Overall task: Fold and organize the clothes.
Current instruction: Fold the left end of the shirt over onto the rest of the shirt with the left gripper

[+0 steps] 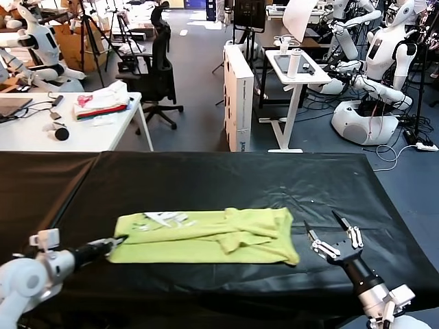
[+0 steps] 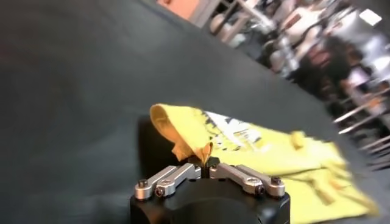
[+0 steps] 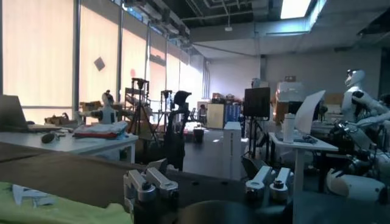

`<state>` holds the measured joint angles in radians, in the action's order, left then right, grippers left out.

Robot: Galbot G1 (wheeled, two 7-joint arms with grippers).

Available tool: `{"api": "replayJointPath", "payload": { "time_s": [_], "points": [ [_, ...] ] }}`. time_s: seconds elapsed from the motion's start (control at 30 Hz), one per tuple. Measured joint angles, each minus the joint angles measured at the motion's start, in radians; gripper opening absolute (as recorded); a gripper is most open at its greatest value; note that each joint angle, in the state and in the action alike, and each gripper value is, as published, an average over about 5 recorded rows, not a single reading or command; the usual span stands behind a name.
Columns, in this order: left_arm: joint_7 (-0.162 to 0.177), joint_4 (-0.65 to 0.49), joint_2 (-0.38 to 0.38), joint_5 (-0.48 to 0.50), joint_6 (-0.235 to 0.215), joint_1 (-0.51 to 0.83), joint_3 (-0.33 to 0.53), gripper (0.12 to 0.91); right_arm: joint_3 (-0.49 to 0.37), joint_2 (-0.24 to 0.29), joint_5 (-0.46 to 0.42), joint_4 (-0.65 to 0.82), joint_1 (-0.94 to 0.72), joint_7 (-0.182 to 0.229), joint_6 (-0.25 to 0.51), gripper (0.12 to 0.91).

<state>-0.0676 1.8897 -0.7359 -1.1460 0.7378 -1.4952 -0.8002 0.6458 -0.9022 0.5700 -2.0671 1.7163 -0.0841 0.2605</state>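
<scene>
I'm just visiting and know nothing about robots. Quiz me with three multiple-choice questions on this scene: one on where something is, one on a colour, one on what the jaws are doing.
1. Where does the T-shirt lie?
A. on the black table
B. on the floor
C. on a chair

2. What colour is the T-shirt?
A. red
B. lime yellow-green
C. blue

3. How do the left gripper jaws stand?
A. wide open above the shirt
B. shut on the shirt's edge
C. out of sight

Answers:
1. A, it lies spread on the black cloth.
2. B, plain in the head view.
3. B, the left wrist view shows fabric pinched; the right gripper waits open beside the shirt.
</scene>
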Motion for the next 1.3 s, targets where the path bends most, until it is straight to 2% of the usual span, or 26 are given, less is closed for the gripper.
{"api": "replayJointPath", "payload": {
  "time_s": [0.23, 0.37, 0.5, 0.63, 0.83, 1.1, 1.3],
  "points": [
    [0.030, 0.033, 0.041, 0.036, 0.000, -0.115, -0.193, 0.175, -0.015, -0.001, 0.007, 0.021, -0.027, 0.004, 0.000, 0.907],
    [0.080, 0.076, 0.026, -0.004, -0.001, -0.163, -0.262, 0.175, -0.012, -0.005, 0.007, 0.024, -0.030, 0.006, 0.000, 0.907],
    [0.135, 0.152, -0.021, -0.057, -0.001, -0.162, -0.263, 0.175, 0.000, -0.014, -0.001, 0.018, -0.018, 0.007, 0.000, 0.907],
    [0.174, 0.229, -0.098, -0.097, -0.001, -0.123, -0.196, 0.175, 0.015, -0.027, -0.026, 0.012, 0.001, 0.007, 0.000, 0.907],
    [0.210, 0.296, -0.216, -0.091, -0.001, -0.041, -0.003, 0.175, 0.036, -0.071, -0.079, 0.008, 0.036, 0.008, -0.007, 0.907],
    [0.258, 0.292, -0.348, -0.058, -0.002, 0.088, 0.269, 0.175, 0.062, -0.124, -0.113, 0.015, 0.069, 0.001, -0.002, 0.907],
    [0.285, 0.261, -0.421, -0.053, -0.002, 0.185, 0.401, 0.175, 0.069, -0.139, -0.115, 0.015, 0.071, 0.002, -0.004, 0.907]
  ]
}}
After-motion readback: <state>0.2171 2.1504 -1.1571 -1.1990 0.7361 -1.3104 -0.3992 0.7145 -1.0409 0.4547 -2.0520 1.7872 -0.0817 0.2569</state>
